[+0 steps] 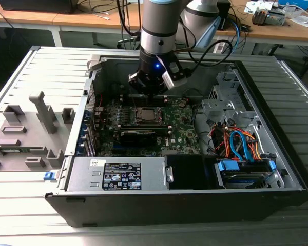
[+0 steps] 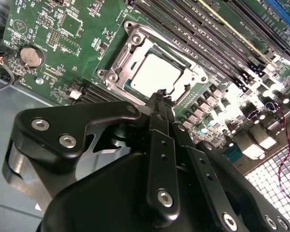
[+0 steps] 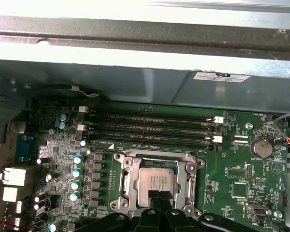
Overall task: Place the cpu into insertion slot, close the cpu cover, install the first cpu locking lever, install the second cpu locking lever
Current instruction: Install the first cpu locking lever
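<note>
The cpu, a pale silver square chip, lies flat in the socket on the green motherboard. The cpu cover, a silver metal frame, lies flat around the chip, whose top shows through the frame's square opening. My gripper hangs just over one edge of the socket, black fingers pressed together into a narrow tip with nothing seen between them. In the exterior view the gripper sits right above the socket. I cannot make out the locking levers.
Dark memory slots run along one side of the socket, and a coin battery sits nearby. A long black card, the power supply and a tangle of cables fill the case. Grey fixtures stand outside at the exterior view's left.
</note>
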### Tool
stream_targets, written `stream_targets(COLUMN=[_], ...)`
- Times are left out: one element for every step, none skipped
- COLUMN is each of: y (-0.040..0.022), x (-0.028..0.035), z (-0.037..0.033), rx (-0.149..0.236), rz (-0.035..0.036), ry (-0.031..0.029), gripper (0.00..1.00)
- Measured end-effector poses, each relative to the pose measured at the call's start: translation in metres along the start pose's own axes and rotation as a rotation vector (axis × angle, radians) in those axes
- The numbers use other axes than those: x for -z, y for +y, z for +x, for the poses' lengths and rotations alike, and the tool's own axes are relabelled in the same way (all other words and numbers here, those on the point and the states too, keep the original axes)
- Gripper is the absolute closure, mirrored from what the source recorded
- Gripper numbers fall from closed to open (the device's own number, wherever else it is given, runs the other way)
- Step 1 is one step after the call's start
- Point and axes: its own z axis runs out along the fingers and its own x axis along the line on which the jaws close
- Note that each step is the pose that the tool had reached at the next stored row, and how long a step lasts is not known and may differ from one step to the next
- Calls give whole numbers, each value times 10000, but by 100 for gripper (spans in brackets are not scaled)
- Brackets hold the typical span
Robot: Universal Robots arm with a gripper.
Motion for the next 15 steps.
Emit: stream_targets(y=[0,1,1,1,1,2,2,2,2,3,3,3,3,3,4], x=[0,-1,-1,-1,-2,-2,-2,-3,-3,-3,-4,-4,-4,-4,-4], z=[6,11,15,17,20,23,27,29,32,37,39,42,44,46,48], rx=[0,0,0,0,0,1,1,1,0,0,1,1,0,0,0], rz=[0,0,-1,0,0,0,-1,-1,0,0,-1,0,-1,0,0], ry=[0,0,-1,0,0,-1,-1,0,-1,0,0,0,-1,0,0], gripper=[89,89,89,89,89,89,89,89,89,89,89,89,89,89,89])
